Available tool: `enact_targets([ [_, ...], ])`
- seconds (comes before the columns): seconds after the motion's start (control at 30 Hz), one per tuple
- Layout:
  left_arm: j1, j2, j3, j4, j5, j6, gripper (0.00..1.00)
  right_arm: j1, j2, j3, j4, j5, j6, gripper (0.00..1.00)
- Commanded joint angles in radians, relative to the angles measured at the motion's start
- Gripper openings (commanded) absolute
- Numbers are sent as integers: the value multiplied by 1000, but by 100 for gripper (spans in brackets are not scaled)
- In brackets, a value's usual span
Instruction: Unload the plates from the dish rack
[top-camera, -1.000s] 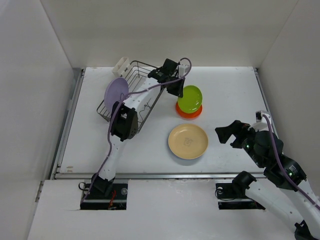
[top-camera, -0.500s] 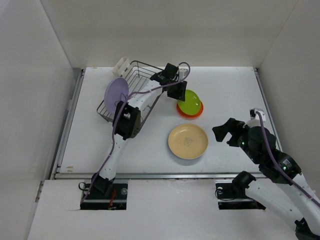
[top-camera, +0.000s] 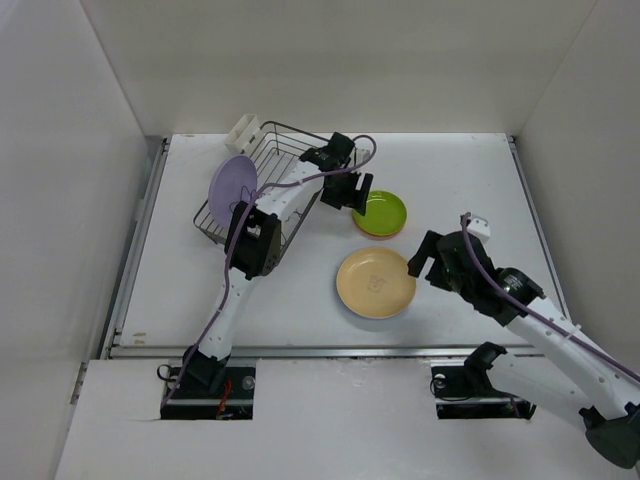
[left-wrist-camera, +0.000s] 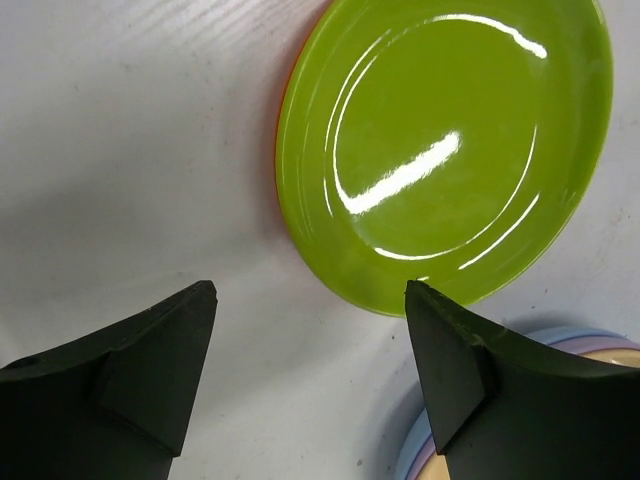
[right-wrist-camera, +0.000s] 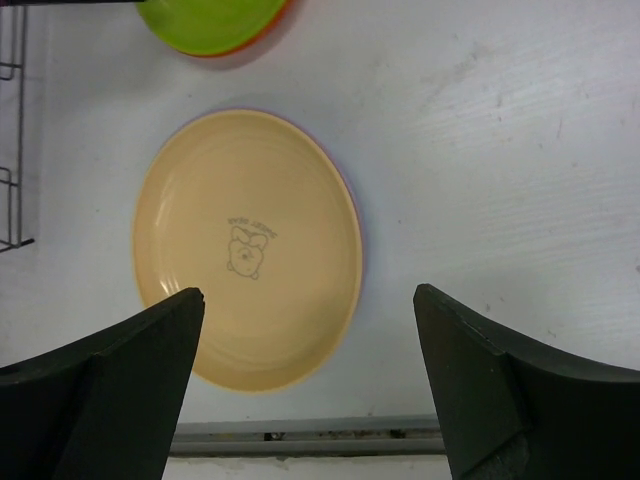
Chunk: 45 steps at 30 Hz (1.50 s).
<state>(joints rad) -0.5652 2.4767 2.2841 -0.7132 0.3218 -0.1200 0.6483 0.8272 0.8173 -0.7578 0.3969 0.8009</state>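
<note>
The lime-green plate (top-camera: 381, 210) (left-wrist-camera: 450, 140) lies flat on the orange plate (top-camera: 374, 232), of which only a rim shows. My left gripper (top-camera: 345, 190) (left-wrist-camera: 310, 300) hangs open just beside the green plate's rim, holding nothing. The cream-yellow plate (top-camera: 375, 283) (right-wrist-camera: 250, 250) lies nearer the front, with a thin lavender edge under its right rim. My right gripper (top-camera: 425, 262) (right-wrist-camera: 310, 295) is open above that plate's right side. A lavender plate (top-camera: 232, 182) stands on edge in the dish rack (top-camera: 290, 135) at the back left.
A small white caddy (top-camera: 245, 129) sits at the rack's far corner. The rack's wire (right-wrist-camera: 10, 150) shows at the left edge of the right wrist view. The table's front rail (top-camera: 320, 350) runs just below the cream plate. White walls enclose the table.
My left gripper has opened and let go of the green plate, which went from tilted to flat on the orange one. The right arm has swung left to the cream plate.
</note>
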Motion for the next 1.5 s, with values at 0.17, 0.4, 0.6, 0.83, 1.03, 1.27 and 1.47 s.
enact_targets([
  [0.17,5,-206,54,-173,-40,55,76,-3,-43,-147,18,11,242,78],
  [0.4,14,-436,-18,-293,-187,184,82,-3,52,-216,156,-29,242,70],
  [0.6,97,-610,-116,-327,-338,233,89,-3,142,-225,224,-38,233,65],
  [0.83,215,-648,-207,-315,-561,331,92,-3,257,-216,244,8,233,62],
  [1.03,297,-639,-271,-295,-687,401,88,-3,293,-216,276,26,242,58],
  [1.27,334,-621,-333,-264,-711,433,84,-3,348,-225,311,26,242,54],
  [1.47,343,-598,-353,-246,-702,442,77,-3,360,-225,311,36,242,53],
])
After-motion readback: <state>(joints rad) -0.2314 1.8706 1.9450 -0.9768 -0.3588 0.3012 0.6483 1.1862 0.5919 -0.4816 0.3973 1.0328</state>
